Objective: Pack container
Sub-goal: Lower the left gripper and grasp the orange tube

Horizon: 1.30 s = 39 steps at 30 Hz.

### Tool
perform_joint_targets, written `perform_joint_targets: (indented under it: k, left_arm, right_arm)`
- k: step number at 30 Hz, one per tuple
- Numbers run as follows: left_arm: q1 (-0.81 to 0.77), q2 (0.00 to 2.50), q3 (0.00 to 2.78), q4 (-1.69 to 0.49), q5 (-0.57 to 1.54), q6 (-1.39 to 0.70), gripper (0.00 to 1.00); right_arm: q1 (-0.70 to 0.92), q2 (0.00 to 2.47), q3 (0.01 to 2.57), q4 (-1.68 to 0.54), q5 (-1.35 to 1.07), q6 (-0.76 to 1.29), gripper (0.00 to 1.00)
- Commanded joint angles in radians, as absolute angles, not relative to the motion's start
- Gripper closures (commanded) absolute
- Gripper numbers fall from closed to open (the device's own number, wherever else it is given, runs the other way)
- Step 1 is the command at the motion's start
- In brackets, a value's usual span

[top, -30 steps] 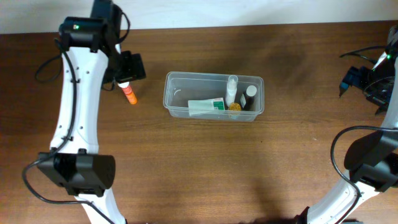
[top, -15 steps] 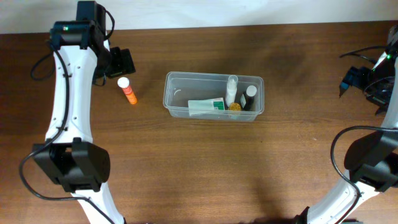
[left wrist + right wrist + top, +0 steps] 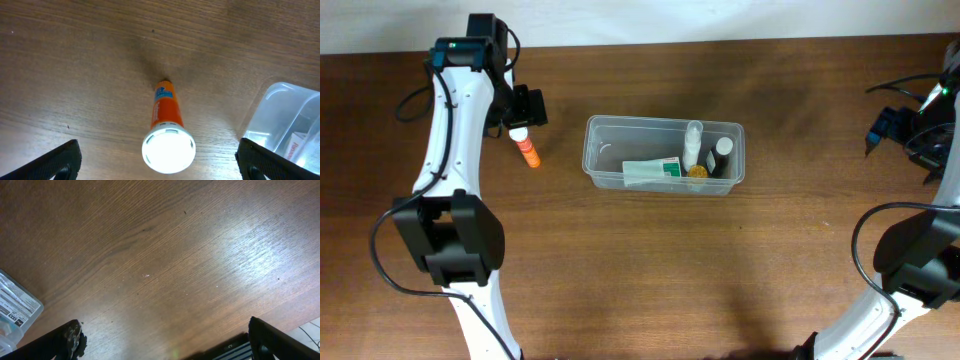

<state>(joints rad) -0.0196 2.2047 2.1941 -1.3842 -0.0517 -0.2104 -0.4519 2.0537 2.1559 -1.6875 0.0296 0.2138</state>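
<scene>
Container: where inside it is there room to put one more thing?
The left end of the container is bare, between its left wall and the green-and-white tube. The right end is crowded: a clear bottle, a dark bottle and a small yellow thing sit close together there.

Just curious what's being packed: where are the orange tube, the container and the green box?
orange tube (image 3: 163, 107), left wrist view, orange body.
container (image 3: 608, 150), overhead view, bare floor.
green box (image 3: 652, 172), overhead view, middle.
</scene>
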Motion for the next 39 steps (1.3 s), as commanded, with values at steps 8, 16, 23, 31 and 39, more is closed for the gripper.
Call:
perform_joint_targets:
  k: [8, 16, 23, 31, 39]
  left_arm:
    - [-0.023, 2.292, 2.190, -1.381, -0.043, -0.186, 0.01]
    - [-0.023, 2.329, 2.190, -1.383, -0.043, -0.186, 0.01]
    - [-0.023, 2.329, 2.190, -1.380, -0.043, -0.186, 0.01]
    - [-0.023, 2.329, 2.190, -1.378, -0.040, -0.197, 0.26]
    - [-0.023, 2.329, 2.190, -1.380, -0.040, -0.197, 0.50]
  right_arm:
    - [-0.452, 2.017, 2.156, -1.687, 0.045, 0.223, 0.02]
    - [-0.452, 2.017, 2.156, -1.687, 0.046, 0.223, 0.02]
    - [-0.452, 2.017, 2.156, -1.687, 0.045, 0.223, 0.02]
    - [-0.452, 2.017, 2.156, -1.687, 0.045, 0.223, 0.02]
    - [-0.452, 2.017, 2.156, -1.687, 0.046, 0.223, 0.02]
